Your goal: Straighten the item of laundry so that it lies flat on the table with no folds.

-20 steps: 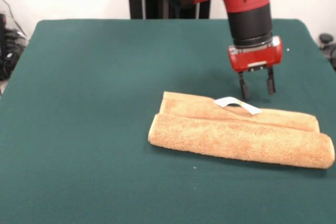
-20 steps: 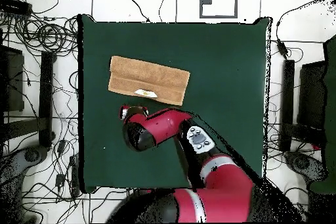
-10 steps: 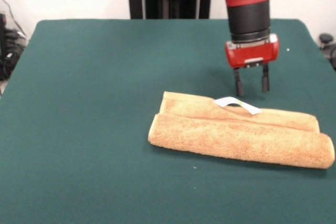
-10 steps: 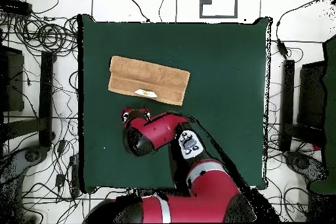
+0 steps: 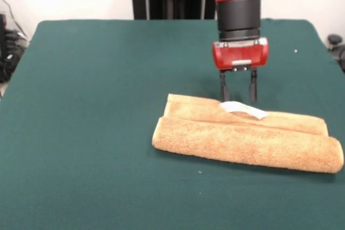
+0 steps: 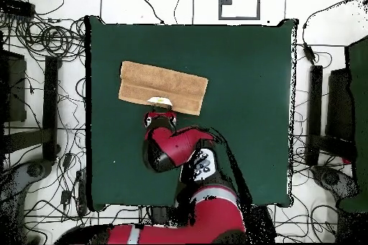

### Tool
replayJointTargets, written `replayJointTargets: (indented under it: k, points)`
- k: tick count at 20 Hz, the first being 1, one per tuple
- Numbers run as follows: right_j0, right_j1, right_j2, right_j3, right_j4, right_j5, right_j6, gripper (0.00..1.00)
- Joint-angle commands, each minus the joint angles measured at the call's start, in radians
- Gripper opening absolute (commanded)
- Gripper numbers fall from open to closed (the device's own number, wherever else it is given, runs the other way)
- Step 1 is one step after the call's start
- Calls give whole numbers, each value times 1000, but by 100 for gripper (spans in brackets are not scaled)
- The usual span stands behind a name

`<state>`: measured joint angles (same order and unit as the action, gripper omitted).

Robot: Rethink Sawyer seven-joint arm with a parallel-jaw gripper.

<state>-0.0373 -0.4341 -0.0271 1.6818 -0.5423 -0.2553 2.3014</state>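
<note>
Front view: the towel (image 5: 248, 137) lay folded lengthwise into a thick, long bundle on the green tabletop (image 5: 97, 106), so it was far from flat. A fat rolled fold ran along the towel's camera-side edge, and a lower layer showed along the edge facing the pedestal. The white tag (image 5: 243, 109) sat on that lower layer, about midway along the towel. The end effector (image 5: 237, 89) hung just behind the tag on the pedestal side, pointing down at a tilt, its two dark fingers (image 5: 222, 89) spread apart with nothing between them. The tips looked level with the towel's back edge; contact couldn't be judged. Probably positioned there because that edge is the loose layer to grab and pull open.

Overhead view: the towel (image 6: 162, 87) read as a narrow rectangle, slightly skewed. The tag (image 6: 159, 100) showed on the towel's long edge toward the robot base. The end effector (image 6: 161, 116) was right beside that edge; the arm (image 6: 190, 156) reached in from the base. The spread of the fingers wasn't readable here. Plenty of bare tabletop (image 6: 244, 98) lay beyond the towel's short end for unfolding.
</note>
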Motion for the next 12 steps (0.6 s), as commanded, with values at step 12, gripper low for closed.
replayJointTargets:
  k: [12]
  points:
    - [141,115,-198,32,418,-307,139,100]
